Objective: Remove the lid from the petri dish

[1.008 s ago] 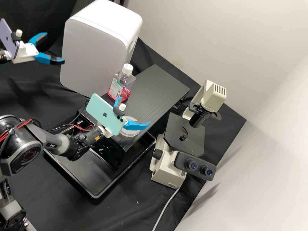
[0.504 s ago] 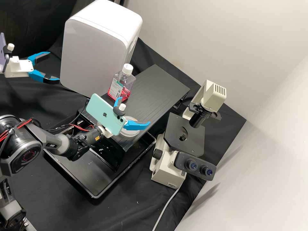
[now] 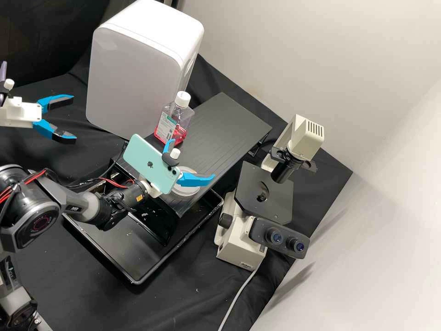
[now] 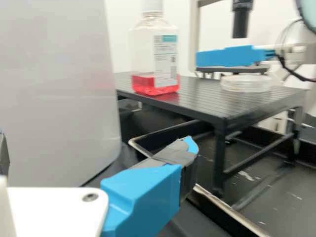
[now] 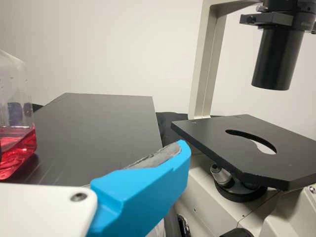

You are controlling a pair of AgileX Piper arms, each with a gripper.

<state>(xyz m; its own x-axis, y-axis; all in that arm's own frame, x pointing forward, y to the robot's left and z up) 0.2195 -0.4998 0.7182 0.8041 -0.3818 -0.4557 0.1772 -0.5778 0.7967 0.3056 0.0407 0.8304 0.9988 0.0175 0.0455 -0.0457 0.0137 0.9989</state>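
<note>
The right gripper (image 3: pixel 193 158) is gaping wide, one finger (image 3: pixel 195 178) lying over the dish (image 3: pixel 185 189), which is sitting on the platform (image 3: pixel 229 124) near the flask (image 3: pixel 173 120). It is probably needing to straddle the lid (image 4: pixel 245 78) squarely, close gently and lift straight up. The left gripper (image 3: pixel 69 117), also spread, is hanging well apart. The left wrist view is showing the finger just above the dish. The high view is showing it over the dish too.

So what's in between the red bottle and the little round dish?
Just bare black platform, as the left wrist view shows. The bottle and the petri dish stand apart on it. The right gripper hovers over the dish.
</note>
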